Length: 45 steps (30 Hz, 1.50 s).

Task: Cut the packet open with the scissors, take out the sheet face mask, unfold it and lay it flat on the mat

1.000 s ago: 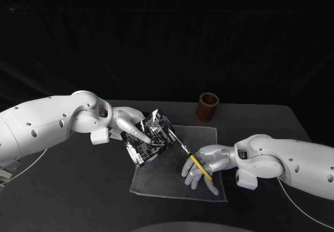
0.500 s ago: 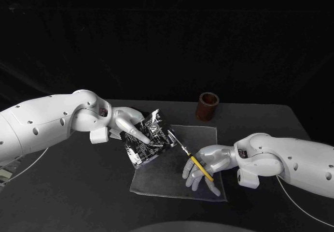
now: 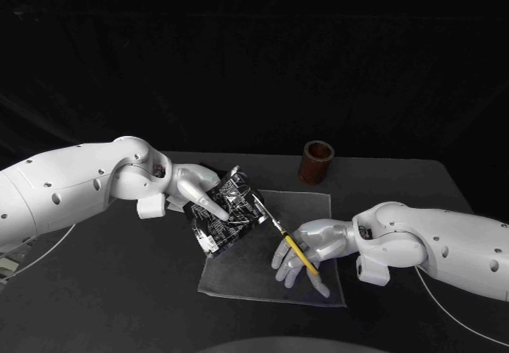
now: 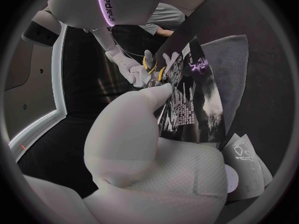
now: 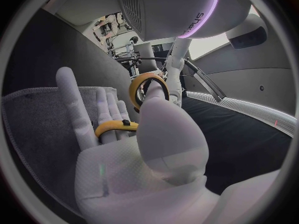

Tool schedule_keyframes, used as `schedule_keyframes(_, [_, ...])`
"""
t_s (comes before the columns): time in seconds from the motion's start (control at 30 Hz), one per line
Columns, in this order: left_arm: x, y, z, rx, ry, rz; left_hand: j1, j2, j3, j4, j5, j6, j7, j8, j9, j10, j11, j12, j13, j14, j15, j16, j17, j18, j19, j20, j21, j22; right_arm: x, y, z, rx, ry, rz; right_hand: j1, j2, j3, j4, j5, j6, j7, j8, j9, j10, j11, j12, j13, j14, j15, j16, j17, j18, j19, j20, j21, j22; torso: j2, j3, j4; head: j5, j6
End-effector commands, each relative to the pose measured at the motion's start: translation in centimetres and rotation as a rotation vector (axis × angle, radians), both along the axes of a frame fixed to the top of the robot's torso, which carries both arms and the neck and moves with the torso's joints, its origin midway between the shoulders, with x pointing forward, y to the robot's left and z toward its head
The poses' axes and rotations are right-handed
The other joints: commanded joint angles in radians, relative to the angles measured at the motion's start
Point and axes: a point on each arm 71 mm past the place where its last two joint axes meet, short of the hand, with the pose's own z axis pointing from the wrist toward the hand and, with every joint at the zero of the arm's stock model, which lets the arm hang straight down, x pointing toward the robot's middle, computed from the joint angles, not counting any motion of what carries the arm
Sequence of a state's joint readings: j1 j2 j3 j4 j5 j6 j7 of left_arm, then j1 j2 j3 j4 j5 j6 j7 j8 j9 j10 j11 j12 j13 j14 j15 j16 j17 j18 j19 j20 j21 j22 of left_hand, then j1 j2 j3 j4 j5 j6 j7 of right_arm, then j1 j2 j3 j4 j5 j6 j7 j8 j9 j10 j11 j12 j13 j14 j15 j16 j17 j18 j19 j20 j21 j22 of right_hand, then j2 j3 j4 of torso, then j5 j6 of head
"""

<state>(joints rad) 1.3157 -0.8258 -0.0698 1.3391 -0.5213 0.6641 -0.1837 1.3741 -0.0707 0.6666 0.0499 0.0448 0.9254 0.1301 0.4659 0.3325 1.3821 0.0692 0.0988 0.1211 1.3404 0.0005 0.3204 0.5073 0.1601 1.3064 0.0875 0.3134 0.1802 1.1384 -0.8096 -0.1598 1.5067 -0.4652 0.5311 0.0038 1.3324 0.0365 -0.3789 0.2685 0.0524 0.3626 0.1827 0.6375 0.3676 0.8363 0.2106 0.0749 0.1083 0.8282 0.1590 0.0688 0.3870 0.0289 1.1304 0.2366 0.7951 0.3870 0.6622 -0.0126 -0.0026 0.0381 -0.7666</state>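
Black counter point(image 3: 106, 294) carries a grey mat point(image 3: 249, 273). The dark printed packet point(image 3: 228, 213) is tilted up over the mat's far-left part, grasped by the left robot hand point(image 3: 201, 193). The right robot hand point(image 3: 307, 246) grips yellow-handled scissors point(image 3: 297, 251) over the mat, blades reaching the packet's edge. Brown cup point(image 3: 315, 162) stands beyond the mat.

place: robot lab or test studio | cues: black table point(image 3: 106, 294), black cloth backdrop point(image 3: 254, 73) behind it
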Motion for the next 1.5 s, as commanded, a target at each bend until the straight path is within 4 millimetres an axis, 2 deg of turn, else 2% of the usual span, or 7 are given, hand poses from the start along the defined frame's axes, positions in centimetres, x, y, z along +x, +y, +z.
schedule_keyframes(0.03, [-0.4,-0.3,-0.1,0.000,0.027,-0.043,0.005,0.009,0.001,0.004,0.003,0.003,0.003,-0.006,0.157,0.016,-0.012,0.004,0.001,0.005,-0.004,0.005,0.001,0.020,0.007,-0.003,0.005,0.001,0.4,0.2,0.6,0.055,0.001,-0.028,0.003,-0.002,-0.002,0.002,-0.004,-0.058,-0.002,-0.008,-0.007,-0.013,0.005,0.001,-0.006,-0.016,0.004,-0.002,-0.008,0.155,-0.001,0.011,0.002,-0.002,0.000,-0.0004,0.0000,0.001,-0.002])
schedule_keyframes(0.13, [-0.4,-0.3,-0.1,0.000,0.027,-0.041,0.005,0.009,0.001,0.004,0.003,0.004,0.002,-0.006,0.158,0.016,-0.012,0.004,0.001,0.005,-0.004,0.006,0.002,0.020,0.007,-0.003,0.005,0.002,0.3,0.0,0.5,0.045,0.010,-0.015,0.003,-0.011,0.006,0.005,-0.003,-0.077,0.000,-0.010,-0.012,-0.021,0.013,0.005,-0.011,-0.029,0.011,-0.003,-0.017,0.155,-0.005,0.017,0.003,-0.004,0.000,-0.0004,-0.0002,0.002,-0.003])
schedule_keyframes(0.2, [-0.4,-0.2,-0.1,0.000,0.027,-0.040,0.005,0.009,0.001,0.004,0.003,0.004,0.002,-0.006,0.158,0.016,-0.012,0.004,0.001,0.005,-0.004,0.006,0.002,0.020,0.007,-0.003,0.005,0.002,0.2,-0.2,0.5,0.036,0.018,-0.002,0.000,-0.035,0.031,0.015,-0.002,-0.113,0.021,-0.009,-0.017,-0.046,0.024,0.004,-0.022,-0.056,0.021,-0.004,-0.032,0.155,-0.016,0.026,0.002,-0.009,0.000,-0.0004,-0.0008,0.002,-0.003])
schedule_keyframes(0.47, [-0.4,-0.1,-0.1,0.001,0.031,-0.045,0.005,0.008,0.001,0.004,0.003,0.004,0.002,-0.006,0.159,0.017,-0.012,0.005,0.002,0.006,-0.004,0.006,0.003,0.020,0.007,-0.003,0.006,0.002,0.0,-0.7,0.3,0.011,0.040,0.032,-0.031,-0.106,0.149,0.022,-0.003,-0.201,0.020,0.016,-0.029,-0.130,0.046,0.009,-0.041,-0.159,0.040,-0.004,-0.090,0.155,-0.045,0.045,0.007,-0.022,-0.001,0.0011,-0.0007,0.002,-0.004])
schedule_keyframes(0.77, [-0.7,-0.1,-0.2,0.003,0.048,-0.074,0.005,0.006,0.001,0.003,0.003,0.006,0.001,-0.006,0.161,0.017,-0.013,0.005,0.003,0.006,-0.005,0.008,0.006,0.020,0.009,-0.004,0.008,0.003,0.1,-1.6,0.0,-0.024,0.060,0.067,-0.030,-0.119,0.175,0.022,-0.003,-0.214,0.010,0.034,-0.029,-0.141,0.048,0.020,-0.040,-0.189,0.044,-0.005,-0.106,0.155,-0.052,0.047,0.010,-0.026,0.000,0.0005,-0.0016,0.001,-0.006])
schedule_keyframes(1.27, [-1.2,-0.8,-0.1,-0.002,0.063,-0.120,0.006,0.003,0.000,0.001,0.003,0.007,0.000,-0.006,0.163,0.017,-0.014,0.006,0.004,0.006,-0.006,0.009,0.009,0.020,0.009,-0.005,0.009,0.004,0.5,-1.3,0.0,-0.007,0.065,0.053,-0.033,-0.117,0.183,0.022,-0.003,-0.204,0.008,0.064,-0.018,-0.141,0.048,0.027,-0.039,-0.198,0.044,-0.004,-0.111,0.155,-0.055,0.048,0.012,-0.028,0.001,-0.0012,0.0001,-0.001,-0.004])
schedule_keyframes(1.5, [-1.4,-1.0,-0.1,-0.005,0.066,-0.134,0.006,0.002,0.000,0.001,0.003,0.007,0.000,-0.006,0.164,0.018,-0.014,0.006,0.004,0.006,-0.006,0.010,0.010,0.020,0.010,-0.005,0.010,0.004,0.7,-0.9,0.1,0.014,0.065,0.046,-0.034,-0.114,0.185,0.022,-0.003,-0.198,0.007,0.072,-0.017,-0.142,0.048,0.030,-0.039,-0.202,0.044,-0.004,-0.114,0.155,-0.054,0.048,0.014,-0.028,0.001,-0.0002,0.0004,-0.001,-0.004])
